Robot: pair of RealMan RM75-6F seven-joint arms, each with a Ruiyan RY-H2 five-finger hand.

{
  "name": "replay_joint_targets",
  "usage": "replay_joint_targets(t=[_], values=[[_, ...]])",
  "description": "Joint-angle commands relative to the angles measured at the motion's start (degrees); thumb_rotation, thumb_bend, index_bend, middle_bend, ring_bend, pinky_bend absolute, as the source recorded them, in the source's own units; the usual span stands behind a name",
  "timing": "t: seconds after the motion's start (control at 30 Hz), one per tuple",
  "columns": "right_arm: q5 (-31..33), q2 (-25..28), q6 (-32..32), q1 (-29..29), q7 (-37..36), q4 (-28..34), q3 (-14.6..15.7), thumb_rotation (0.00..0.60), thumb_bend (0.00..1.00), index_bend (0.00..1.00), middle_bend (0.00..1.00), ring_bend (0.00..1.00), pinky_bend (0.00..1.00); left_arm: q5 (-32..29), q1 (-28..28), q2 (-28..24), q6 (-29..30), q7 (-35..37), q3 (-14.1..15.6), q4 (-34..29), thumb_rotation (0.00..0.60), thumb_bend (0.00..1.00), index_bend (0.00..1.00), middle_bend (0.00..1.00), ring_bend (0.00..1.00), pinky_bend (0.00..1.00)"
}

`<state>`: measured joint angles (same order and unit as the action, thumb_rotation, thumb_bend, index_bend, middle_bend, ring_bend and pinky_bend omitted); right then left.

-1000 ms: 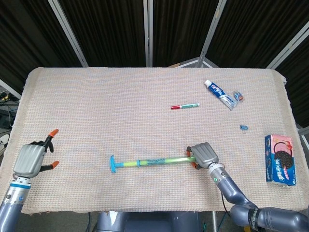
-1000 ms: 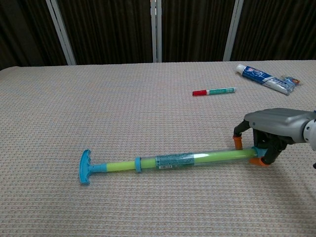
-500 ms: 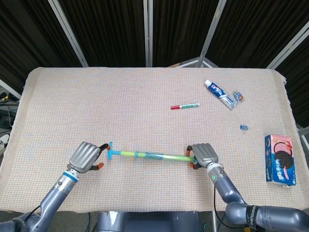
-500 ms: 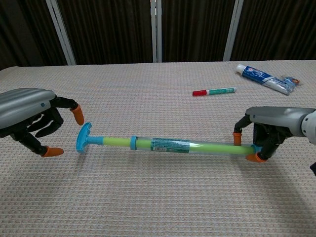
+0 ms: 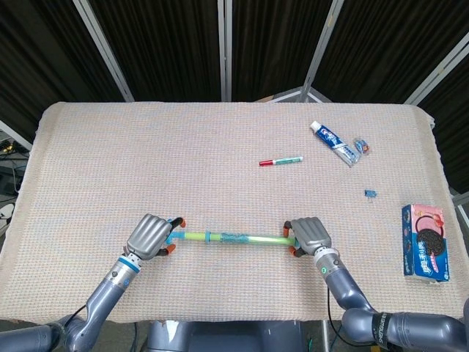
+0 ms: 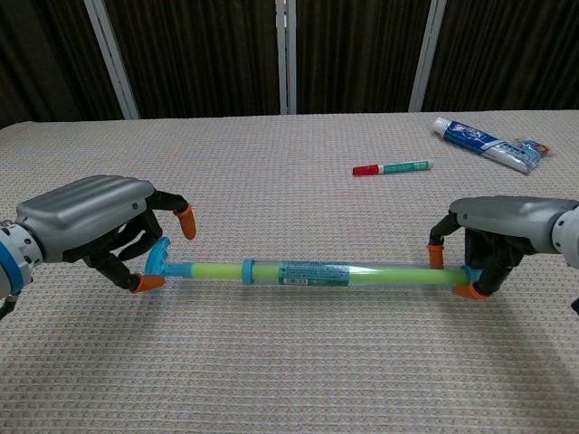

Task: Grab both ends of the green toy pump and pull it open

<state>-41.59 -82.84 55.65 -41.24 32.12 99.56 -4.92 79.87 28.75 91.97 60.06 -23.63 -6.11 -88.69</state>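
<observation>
The green toy pump (image 5: pixel 231 237) (image 6: pixel 312 272) lies left to right just above the near part of the cloth. My left hand (image 5: pixel 151 235) (image 6: pixel 90 224) is curled around its blue T-handle (image 6: pixel 158 262). One orange fingertip sits above the rod and the thumb tip sits under the handle. My right hand (image 5: pixel 311 234) (image 6: pixel 499 228) grips the tube's other end between its fingertips. In the head view the handle is hidden under my left hand.
A toothpaste tube (image 5: pixel 333 143) (image 6: pixel 479 140) and a red-and-green marker (image 5: pixel 280 160) (image 6: pixel 391 167) lie further back on the right. A cookie box (image 5: pixel 425 240) sits by the right edge, with a small blue piece (image 5: pixel 371 193) near it. The woven cloth (image 5: pixel 146 161) covers the table.
My left hand has swept in from the far left and closed around the blue handle. The pump has swung level between both hands. My right hand has kept its grip.
</observation>
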Motion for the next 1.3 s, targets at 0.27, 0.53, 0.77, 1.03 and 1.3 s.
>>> replay_joint_targets(t=[0.27,0.53,0.77,1.03,1.3], values=[[-0.7,-0.5,0.9,-0.3,-0.1,0.0,0.5,0.600,0.46,0.66,0.99,1.00,1.00,-2.6,1.3,2.1,-1.2,-0.2,0.2,2.2,0.600,0.32,0.38,0.83,0.81,1.00],[-0.9,-0.7,1.2,-0.6,0.0,0.2,0.9,0.600,0.46,0.66,0.99,1.00,1.00,-3.8,2.0,3.2,-1.3,-0.1,0.6,3.3,0.600,0.34,0.40,0.83,0.81,1.00],[-1.1,-0.8,1.4,-0.7,-0.2,0.3,1.0,0.600,0.46,0.66,0.99,1.00,1.00,-4.4,2.2,3.5,-1.2,-0.4,0.9,3.4,0.600,0.35,0.43,0.83,0.81,1.00],[-1.2,-0.4,1.5,-0.8,-0.6,0.5,1.1,0.600,0.47,0.67,0.99,1.00,1.00,-5.4,2.5,4.2,-0.9,-1.3,1.3,3.7,0.600,0.39,0.45,0.83,0.81,1.00],[-1.3,-0.3,1.5,-0.8,-0.9,0.4,1.3,0.600,0.47,0.67,0.99,1.00,1.00,-5.7,2.7,4.5,-0.2,-1.7,1.5,3.9,0.600,0.39,0.47,0.83,0.81,1.00]])
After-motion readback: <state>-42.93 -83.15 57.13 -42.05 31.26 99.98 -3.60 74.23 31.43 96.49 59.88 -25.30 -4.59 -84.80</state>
